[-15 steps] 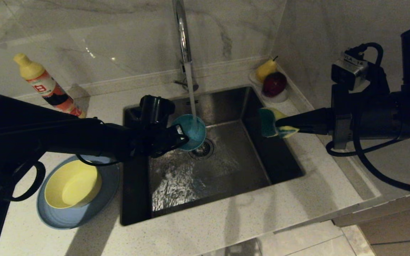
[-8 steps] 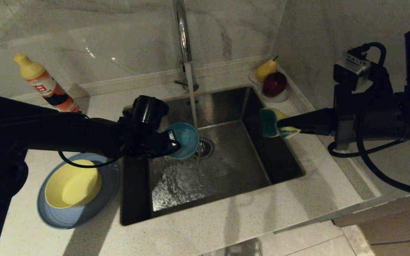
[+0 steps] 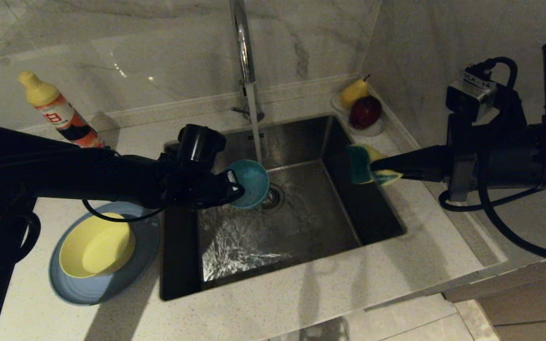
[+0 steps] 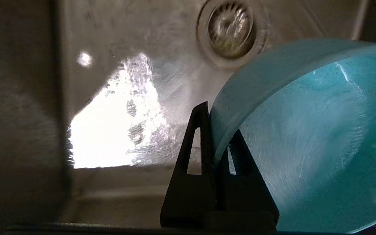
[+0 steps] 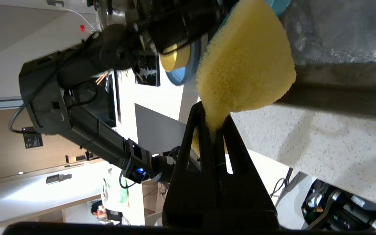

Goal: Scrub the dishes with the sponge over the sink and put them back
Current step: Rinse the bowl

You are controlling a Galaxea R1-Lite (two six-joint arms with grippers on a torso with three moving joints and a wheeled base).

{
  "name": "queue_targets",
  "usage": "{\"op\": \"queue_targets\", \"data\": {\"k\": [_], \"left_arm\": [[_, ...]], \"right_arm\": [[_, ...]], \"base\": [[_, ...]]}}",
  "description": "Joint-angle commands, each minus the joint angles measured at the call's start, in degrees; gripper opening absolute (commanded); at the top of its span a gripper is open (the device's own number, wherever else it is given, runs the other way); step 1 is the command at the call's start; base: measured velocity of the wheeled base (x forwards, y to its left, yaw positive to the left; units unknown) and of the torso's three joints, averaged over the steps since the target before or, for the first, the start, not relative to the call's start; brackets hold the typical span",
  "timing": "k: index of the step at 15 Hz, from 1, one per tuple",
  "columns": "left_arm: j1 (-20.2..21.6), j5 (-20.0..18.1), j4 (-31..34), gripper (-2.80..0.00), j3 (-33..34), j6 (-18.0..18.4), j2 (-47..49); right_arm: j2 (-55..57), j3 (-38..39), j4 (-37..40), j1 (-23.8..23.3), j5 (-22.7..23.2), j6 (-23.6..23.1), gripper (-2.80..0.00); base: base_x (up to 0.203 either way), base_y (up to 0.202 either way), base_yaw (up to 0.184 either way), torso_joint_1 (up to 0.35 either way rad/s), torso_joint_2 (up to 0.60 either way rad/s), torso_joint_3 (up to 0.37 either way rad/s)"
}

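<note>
Teal-blue bowl, matte and wet inside, hangs tilted over the sink near the drain, its rim pinched between the clenched fingers of the left gripper. Water from the tap runs in at its far edge. Over the sink's right rim, the right gripper squeezes the sponge, well apart from the bowl. Yellow bowl sits in the plate on the counter left of the basin.

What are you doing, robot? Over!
Left gripper pinching teal bowl rim over sink, tap running. Right gripper squeezing sponge at sink's right edge. Nothing between them.
</note>
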Motion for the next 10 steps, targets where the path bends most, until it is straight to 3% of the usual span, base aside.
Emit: {"op": "queue_targets", "data": {"k": [1,10], "left_arm": [[0.0,0.2,0.3,-2.8,-2.5,-3.1,2.0],[1.3,0.3,0.4,-2.8,-3.3,-3.8,2.4]], "right_arm": [[-0.4,1.4,0.0,0.0,0.9,0.1,-2.8],[0.3,0.9,0.0,0.1,1.4,0.1,-2.8]], "base": [[0.0,0.0,0.0,0.0,0.0,0.0],[0.0,0.0,0.0,0.0,0.0,0.0]]}}
